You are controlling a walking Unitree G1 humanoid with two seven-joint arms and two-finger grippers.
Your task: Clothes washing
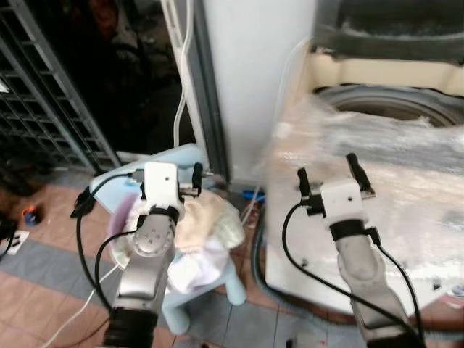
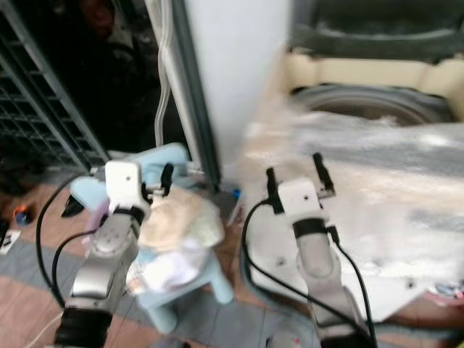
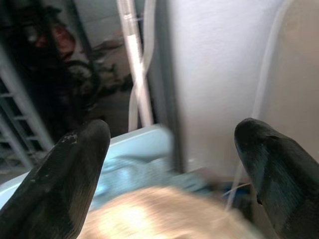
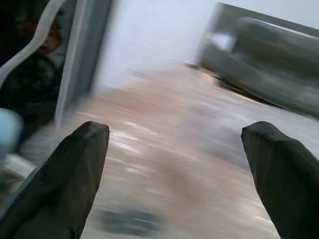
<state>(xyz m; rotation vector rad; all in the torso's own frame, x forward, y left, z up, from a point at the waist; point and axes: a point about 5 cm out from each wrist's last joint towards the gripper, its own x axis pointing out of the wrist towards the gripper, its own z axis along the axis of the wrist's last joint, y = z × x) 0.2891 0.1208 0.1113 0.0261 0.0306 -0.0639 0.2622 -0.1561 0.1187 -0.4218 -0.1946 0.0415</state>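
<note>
Your left gripper [image 1: 168, 171] hangs with its two black fingers [image 3: 70, 184] spread wide and nothing between them, directly above the heap of clothes [image 1: 203, 232]. Those clothes, cream and pale yellow on top with white and a touch of lilac lower down, are piled on a light-blue plastic chair [image 1: 235, 286], covering most of its seat and spilling toward its front edge; the chair's back rises behind the pile, close to the white wall panel [image 1: 254, 80]. In the left wrist view the cream fabric [image 3: 164, 214] lies just below the parted fingertips, the blue chair back beyond it, and white pipes [image 3: 134, 59] run up beside the panel.

Your right gripper [image 1: 332, 174] is also open and empty, its fingers [image 4: 65, 184] well apart, held over the near left corner of the washing machine [image 1: 406, 217]. The machine's top is wrapped in clear, crinkled plastic film [image 1: 391, 159], and the round rim of its drum opening [image 1: 395, 105] shows toward the far edge, with the dark raised lid [image 1: 391, 29] behind it. The right wrist view is blurred; you can make out the film-covered top and the dark lid beyond the fingertips.

Black cables [image 1: 83, 239] loop from both wrists. The floor [image 1: 43, 246] is tiled in terracotta and grey, and a dark metal grille [image 1: 51, 94] stands at the left.
</note>
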